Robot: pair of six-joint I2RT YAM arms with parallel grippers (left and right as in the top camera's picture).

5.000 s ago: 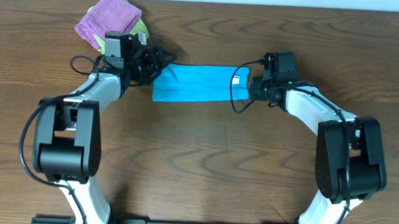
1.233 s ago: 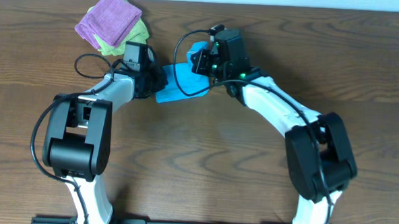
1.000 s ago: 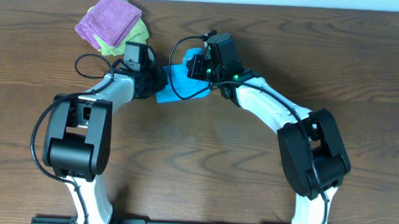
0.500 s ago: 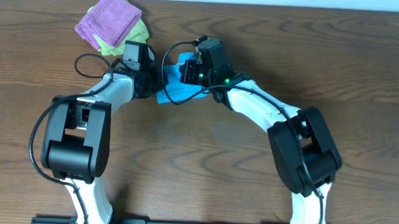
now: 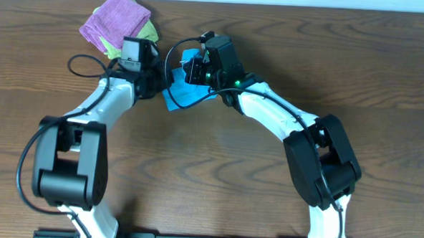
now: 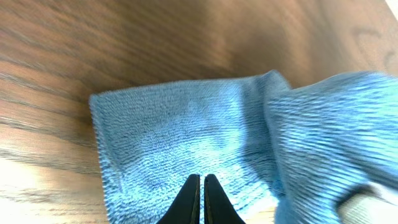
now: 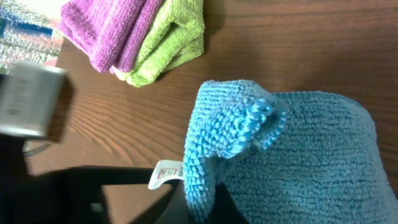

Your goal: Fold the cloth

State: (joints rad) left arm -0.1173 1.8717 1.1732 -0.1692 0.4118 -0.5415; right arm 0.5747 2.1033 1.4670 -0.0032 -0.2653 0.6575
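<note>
Right wrist view.

1. Right gripper [image 7: 199,208]: bottom centre of frame, clenched on a bunched edge of the cloth [image 7: 305,143]. A white label [image 7: 164,175] hangs just left of the pinch. The lifted sky-blue fold arches across the right half of the frame, above the wooden table [image 7: 280,37].
2. Purple folded cloth [image 7: 112,31] and yellow-green folded cloth [image 7: 168,50]: upper left, stacked together, apart from the blue one.

Left wrist view.

3. Left gripper [image 6: 199,198]: bottom centre, fingers drawn together, tips at the near edge of the flat layer. Whether a layer is nipped between them cannot be told. The flat layer fills the middle; the raised fold, blurred, occupies the right.

Overhead view.

4. Both grippers sit close together in the upper centre-left, with the cloth between and just below them, and the folded pair beyond at upper left.

Handling note (judgement): the fold looks mid-way, one end brought over toward the other.
- Lay the held edge flush onto the far edge.
- Keep the anchored end pressed flat.
- Lower before letting go so the terry does not spring back.
- Match corners rather than centre.
- Avoid dragging the lower layer.
- Stay short of the purple and yellow-green stack.
</note>
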